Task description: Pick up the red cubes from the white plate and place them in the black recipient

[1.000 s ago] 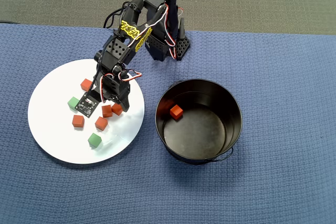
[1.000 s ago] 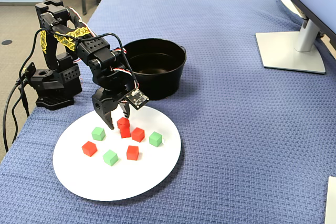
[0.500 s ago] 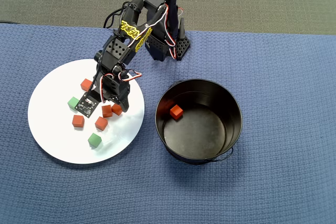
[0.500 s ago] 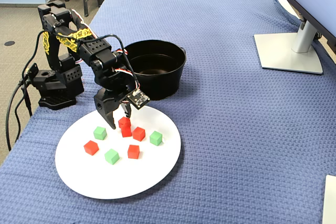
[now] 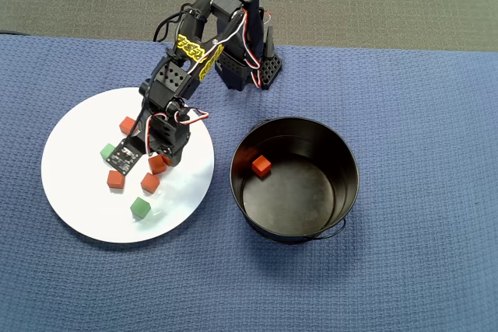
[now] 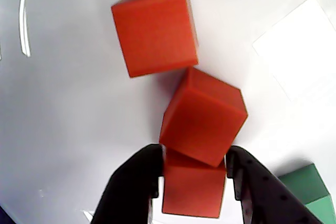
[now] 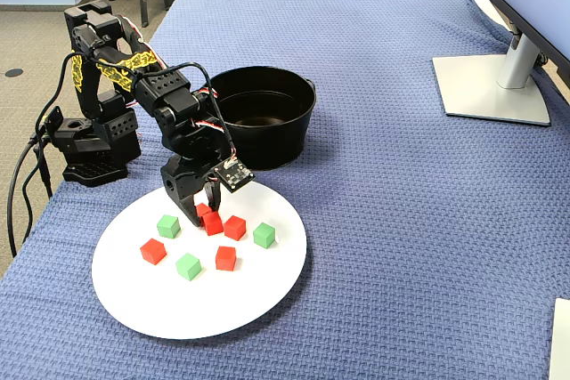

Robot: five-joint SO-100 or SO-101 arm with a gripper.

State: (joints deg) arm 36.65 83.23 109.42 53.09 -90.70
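On the white plate (image 5: 78, 192) lie several red cubes and a few green ones. In the wrist view my gripper (image 6: 194, 153) has its black fingers (image 6: 134, 187) against both sides of one red cube (image 6: 191, 192), which rests on the plate. A second red cube (image 6: 203, 116) leans on it, and a third (image 6: 155, 30) lies just beyond. From overhead the gripper (image 5: 159, 162) stands low over the plate's middle. In the fixed view the gripper (image 7: 203, 211) hides most of that cube. The black recipient (image 5: 342, 153) stands right of the plate with one red cube (image 5: 261, 166) inside.
Green cubes (image 5: 108, 151) (image 5: 140, 207) lie among the red ones; one (image 6: 307, 184) is close to the right finger. The arm's base (image 5: 241, 68) sits at the cloth's back edge. In the fixed view a monitor foot (image 7: 490, 86) stands far right.
The gripper has closed in around the red cube. It had stood about as low with wider jaws. The other cubes have not moved.
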